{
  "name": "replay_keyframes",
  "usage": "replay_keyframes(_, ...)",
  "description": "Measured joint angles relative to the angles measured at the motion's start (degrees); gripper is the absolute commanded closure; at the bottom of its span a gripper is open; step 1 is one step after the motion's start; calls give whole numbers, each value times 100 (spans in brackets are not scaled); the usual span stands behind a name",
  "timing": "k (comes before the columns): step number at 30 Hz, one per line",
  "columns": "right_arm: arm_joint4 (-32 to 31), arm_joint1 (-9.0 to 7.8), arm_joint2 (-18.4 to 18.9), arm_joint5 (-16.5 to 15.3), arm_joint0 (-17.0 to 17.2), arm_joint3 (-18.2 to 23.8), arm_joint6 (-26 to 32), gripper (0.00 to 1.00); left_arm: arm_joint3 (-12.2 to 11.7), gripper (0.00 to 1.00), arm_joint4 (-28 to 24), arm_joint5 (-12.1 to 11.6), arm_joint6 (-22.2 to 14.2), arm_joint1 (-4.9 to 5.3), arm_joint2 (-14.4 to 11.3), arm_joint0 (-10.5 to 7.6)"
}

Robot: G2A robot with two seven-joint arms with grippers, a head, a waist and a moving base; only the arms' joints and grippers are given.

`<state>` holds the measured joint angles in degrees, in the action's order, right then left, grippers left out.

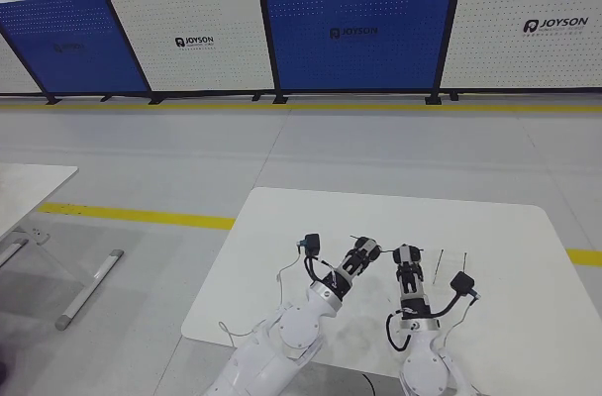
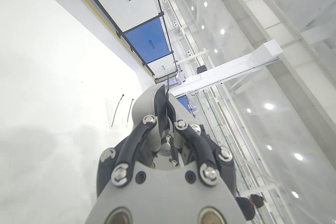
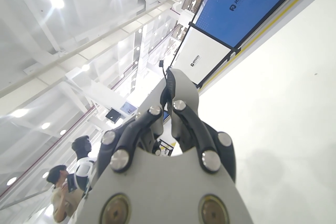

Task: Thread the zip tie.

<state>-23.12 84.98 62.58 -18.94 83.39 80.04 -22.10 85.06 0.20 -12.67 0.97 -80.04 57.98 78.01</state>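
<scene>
your left pincer [image 2: 164,93] is pinched fully shut on the thin tail of a black zip tie [image 2: 167,84], and only a short tip pokes out past it. your right pincer [image 3: 169,78] is shut just as tight on a black strap whose square head [image 3: 160,62] stands clear of it. you cannot tell from here whether these are the two ends of one tie. both pincers hang close together above the worktop [image 1: 311,223], nearer its back edge than its front. two spare ties [image 2: 116,110] lie flat on the worktop just beside the right pincer, on the side toward the right edge.

your main risk is probably alignment. the slot in the head is tiny and the tail is limp, so a slight tilt of either wrist could send the tip past the slot or buckle it. so little tail is exposed that the pincers may bump each other before it feeds.
</scene>
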Motion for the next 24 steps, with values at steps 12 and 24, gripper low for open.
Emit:
replay_keyframes(12,213,-20,64,-53,38,163,48,100,-80,100,173,97,142,-2,-17,-57)
replay_keyframes(24,80,-37,54,-53,63,182,5,100,10,100,223,117,32,8,-45,5)
